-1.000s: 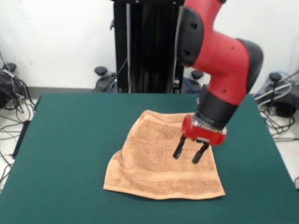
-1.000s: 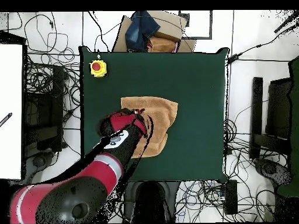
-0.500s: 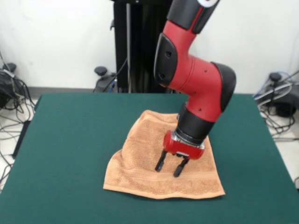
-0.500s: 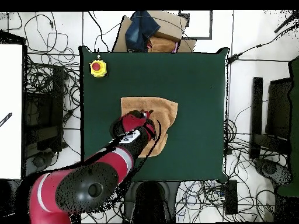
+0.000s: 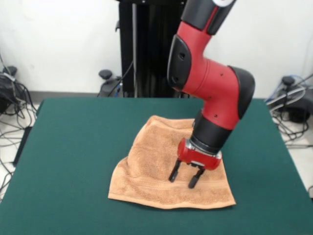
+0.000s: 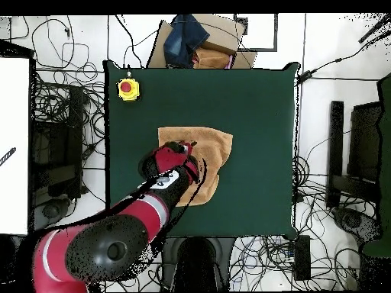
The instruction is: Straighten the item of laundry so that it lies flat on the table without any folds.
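The peach-orange towel (image 5: 146, 169) lies mid-table on the dark green table (image 5: 73, 147), mostly spread out. Its woven band runs along the front hem and its left edge is rumpled and uneven. My gripper (image 5: 184, 180) points down over the towel's front right part, just behind the band. Its two black fingers are apart and hold nothing, with the tips at or just above the cloth. In the overhead view the arm covers part of the towel (image 6: 216, 146), and the gripper (image 6: 182, 147) sits over its left half on the table (image 6: 252, 99).
A yellow box with a red button (image 6: 127, 88) stands on a table corner. A cardboard box with dark cloth (image 6: 200, 42) sits beyond the front edge. The black pedestal (image 5: 154, 49) stands behind the table. Cables lie on the floor all around.
My gripper has come down and moved left toward the towel's front hem, then shifted slightly back to the right. It stayed open. The towel's shape looks the same.
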Motion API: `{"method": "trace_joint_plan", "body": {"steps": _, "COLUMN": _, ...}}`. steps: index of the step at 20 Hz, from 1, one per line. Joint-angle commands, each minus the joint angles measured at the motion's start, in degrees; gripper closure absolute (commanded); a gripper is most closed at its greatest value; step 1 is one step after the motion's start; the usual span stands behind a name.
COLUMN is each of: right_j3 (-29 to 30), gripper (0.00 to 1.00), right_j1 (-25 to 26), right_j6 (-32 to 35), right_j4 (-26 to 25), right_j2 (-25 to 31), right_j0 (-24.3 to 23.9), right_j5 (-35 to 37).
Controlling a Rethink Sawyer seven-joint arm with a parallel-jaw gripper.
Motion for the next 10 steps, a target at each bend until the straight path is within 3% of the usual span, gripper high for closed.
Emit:
{"method": "trace_joint_plan", "body": {"steps": 1, "right_j3": -2.52, "gripper": 0.0, "right_j1": -1.93, "right_j6": 11.1, "right_j4": 5.05, "right_j2": -0.77, "right_j0": 2.91, "right_j5": 12.2}}
{"method": "trace_joint_plan", "body": {"steps": 10, "right_j3": -11.75, "gripper": 0.0, "right_j1": 7.66, "right_j6": 19.02, "right_j4": 15.0, "right_j2": -9.93, "right_j0": 8.58, "right_j5": 19.62}}
